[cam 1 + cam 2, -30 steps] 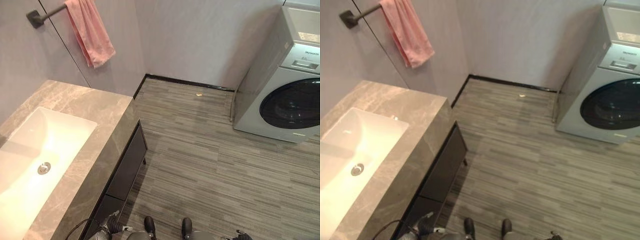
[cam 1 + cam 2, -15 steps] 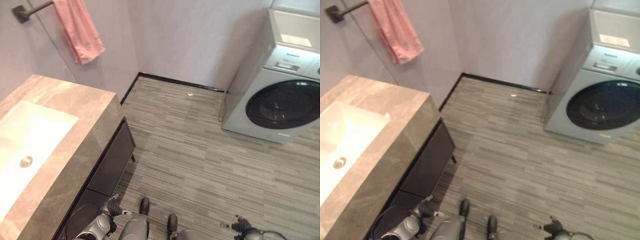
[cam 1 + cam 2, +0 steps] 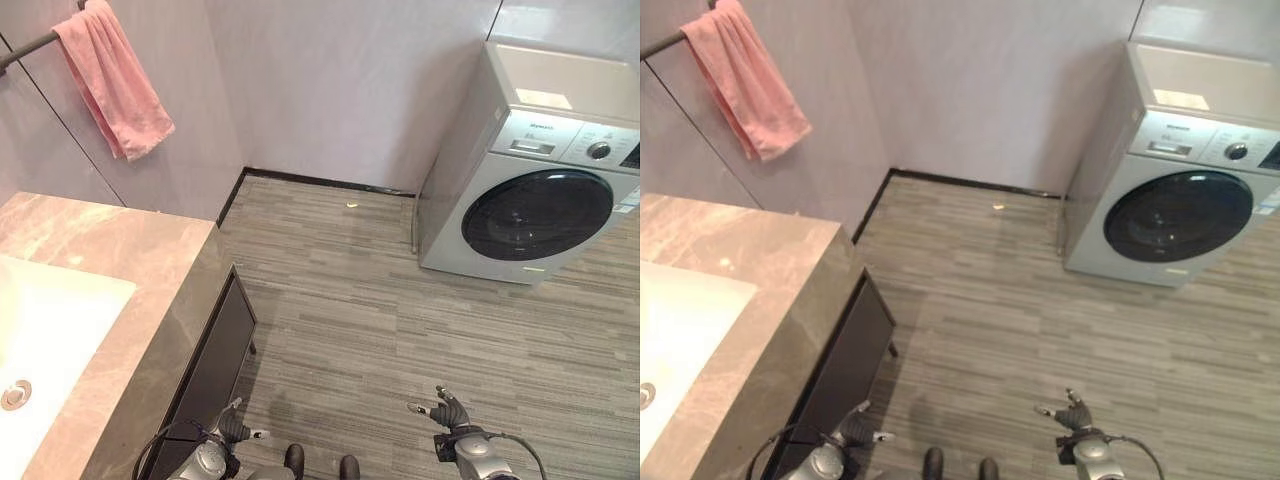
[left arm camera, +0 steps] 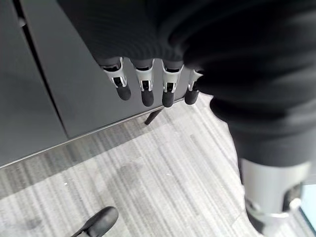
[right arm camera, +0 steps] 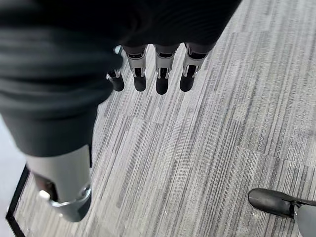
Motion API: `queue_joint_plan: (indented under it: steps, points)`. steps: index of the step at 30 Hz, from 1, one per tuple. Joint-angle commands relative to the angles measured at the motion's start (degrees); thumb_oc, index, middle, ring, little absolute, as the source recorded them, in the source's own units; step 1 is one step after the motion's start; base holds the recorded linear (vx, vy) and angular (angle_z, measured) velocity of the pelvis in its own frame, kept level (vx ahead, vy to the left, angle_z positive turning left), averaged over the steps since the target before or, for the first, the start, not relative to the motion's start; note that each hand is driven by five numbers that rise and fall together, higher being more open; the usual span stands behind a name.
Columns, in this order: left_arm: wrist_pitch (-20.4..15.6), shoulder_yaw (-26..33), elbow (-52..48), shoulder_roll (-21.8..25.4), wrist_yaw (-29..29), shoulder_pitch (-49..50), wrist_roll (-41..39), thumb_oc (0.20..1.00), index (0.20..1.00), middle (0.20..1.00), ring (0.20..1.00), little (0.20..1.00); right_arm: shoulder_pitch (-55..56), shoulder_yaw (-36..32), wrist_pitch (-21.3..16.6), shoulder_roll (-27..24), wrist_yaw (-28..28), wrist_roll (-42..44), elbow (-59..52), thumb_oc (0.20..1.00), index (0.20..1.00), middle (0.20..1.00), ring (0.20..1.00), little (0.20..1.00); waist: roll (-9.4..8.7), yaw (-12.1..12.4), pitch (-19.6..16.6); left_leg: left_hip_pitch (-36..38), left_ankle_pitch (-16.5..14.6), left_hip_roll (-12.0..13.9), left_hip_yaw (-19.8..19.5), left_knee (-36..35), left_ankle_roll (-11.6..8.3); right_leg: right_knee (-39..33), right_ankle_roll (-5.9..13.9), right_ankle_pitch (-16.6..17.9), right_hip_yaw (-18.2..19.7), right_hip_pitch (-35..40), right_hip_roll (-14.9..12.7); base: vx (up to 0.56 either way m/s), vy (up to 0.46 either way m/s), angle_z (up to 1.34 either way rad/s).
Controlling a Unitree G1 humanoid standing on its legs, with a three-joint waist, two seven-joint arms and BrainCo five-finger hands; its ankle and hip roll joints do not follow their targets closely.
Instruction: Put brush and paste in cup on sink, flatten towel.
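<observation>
A pink towel (image 3: 112, 88) hangs bunched over a dark wall bar (image 3: 25, 48) at the upper left, above the counter. The white sink basin (image 3: 40, 340) is sunk in the grey-brown marble counter (image 3: 150, 290) at the left. My left hand (image 3: 232, 428) hangs low beside the dark cabinet front; its fingers (image 4: 143, 89) are relaxed and hold nothing. My right hand (image 3: 440, 408) hangs low over the bare floor, its fingers (image 5: 160, 74) also relaxed and holding nothing.
A silver front-loading washing machine (image 3: 530, 180) stands at the right against the back wall. Grey striped floor (image 3: 380, 320) lies between it and the dark vanity cabinet (image 3: 210, 370). A small pale scrap (image 3: 351, 205) lies on the floor near the back wall.
The camera has swung to the right: the sink and towel slid leftward in view and the washing machine came further in. My right hand has come higher into view at the bottom.
</observation>
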Motion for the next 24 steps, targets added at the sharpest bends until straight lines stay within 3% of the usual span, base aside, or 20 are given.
queue_joint_plan:
  steps: [1, 3, 5, 7, 13, 19, 24]
  points:
    - [-1.8, 0.7, -0.7, 0.3, 1.5, -2.4, -2.9, 1.000, 1.000, 1.000, 1.000, 1.000, 0.7, -0.7, -3.0, -1.8, -0.4, 3.9, -2.7, 1.000, 1.000, 1.000, 1.000, 1.000, -0.82, 0.3, -1.5, -3.6, -6.3, -0.5, 0.0, 10.8, 0.43, 6.7, 4.55, -4.5, -0.3, -1.3, -2.4, 0.02, -0.015, -0.08]
    - [-2.1, 0.5, -6.5, 1.6, 2.0, -3.3, -4.5, 1.000, 1.000, 1.000, 1.000, 1.000, 0.3, -1.2, -3.9, -2.1, -0.2, 6.3, -7.4, 1.000, 1.000, 1.000, 1.000, 1.000, -0.77, 0.2, -1.5, -4.2, -7.6, -0.2, -0.3, 14.7, 0.50, 12.5, 4.16, -7.1, -1.3, -2.4, -1.7, -0.06, -0.037, -0.04]
    - [-2.1, 1.1, -21.1, 4.5, 4.9, -7.3, -8.7, 1.000, 1.000, 1.000, 1.000, 1.000, -1.5, -3.4, -6.9, -3.5, -3.3, 10.9, -18.6, 1.000, 1.000, 1.000, 1.000, 1.000, -0.37, 0.1, 2.7, -11.8, -13.8, 0.0, -2.2, 32.4, 1.60, 28.4, 2.57, -14.4, -3.9, -8.7, -0.8, -0.23, -0.090, 0.25]
    - [-2.1, 0.2, -21.8, 2.8, 5.8, -11.5, -12.5, 1.000, 1.000, 1.000, 1.000, 1.000, -5.8, -4.2, -7.4, -3.9, -5.1, 12.1, -17.1, 1.000, 1.000, 1.000, 1.000, 1.000, -0.09, 0.7, 3.8, -15.1, -16.2, -0.7, -3.5, 39.6, 2.85, 33.0, 1.98, -16.3, -6.0, -10.2, -0.9, -0.11, -0.072, 0.80]
    - [-0.2, 1.3, -21.7, 3.0, 5.2, -9.8, -12.4, 1.000, 1.000, 1.000, 1.000, 1.000, -4.4, -3.1, -6.3, -2.6, -5.5, 10.2, -17.8, 1.000, 1.000, 1.000, 1.000, 1.000, -0.37, 1.2, 2.9, -15.2, -15.2, -1.4, -3.7, 37.5, 3.21, 29.3, 2.13, -14.7, -6.2, -9.4, -1.2, 0.04, 0.045, 0.11]
    - [0.5, 0.4, -18.1, 2.8, 2.3, -7.0, -11.2, 1.000, 1.000, 1.000, 1.000, 1.000, -4.3, -2.6, -3.6, -3.2, -3.2, 8.8, -5.9, 1.000, 1.000, 1.000, 1.000, 1.000, -0.61, 3.0, 2.8, -13.7, -15.5, -1.7, -1.6, 35.1, 4.40, 26.7, 3.39, -12.6, -2.4, -9.4, -1.6, 0.05, 0.100, -0.23]
    - [0.9, -0.3, -14.8, 2.0, 1.4, -6.4, -10.1, 1.000, 1.000, 1.000, 1.000, 1.000, -2.9, -2.8, -3.0, -3.4, -2.9, 7.5, -4.3, 1.000, 1.000, 1.000, 1.000, 1.000, -0.59, 2.4, 2.1, -13.3, -15.4, -2.2, -1.5, 33.2, 4.37, 24.9, 3.57, -12.3, -2.2, -9.2, -2.2, 0.04, 0.060, -0.14]
